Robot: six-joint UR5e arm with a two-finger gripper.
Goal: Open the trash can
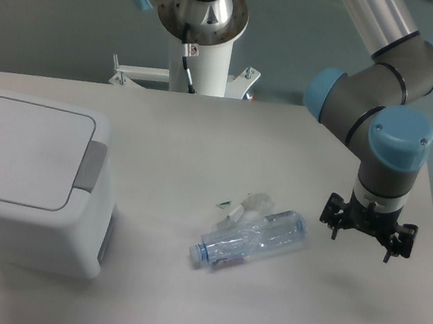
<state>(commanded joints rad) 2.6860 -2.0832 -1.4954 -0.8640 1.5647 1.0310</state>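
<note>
Camera: trash can [26, 180] left edge cropped, lid shut.

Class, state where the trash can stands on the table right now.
The trash can stands at the table's left edge in the camera view, lid shut, left of the plastic bottle.

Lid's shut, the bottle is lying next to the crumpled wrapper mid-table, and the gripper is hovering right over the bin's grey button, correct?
Not quite. The gripper hovers at the table's right side, beyond the bottle, far from the trash can and its grey button. The fixed camera shows it.
</note>
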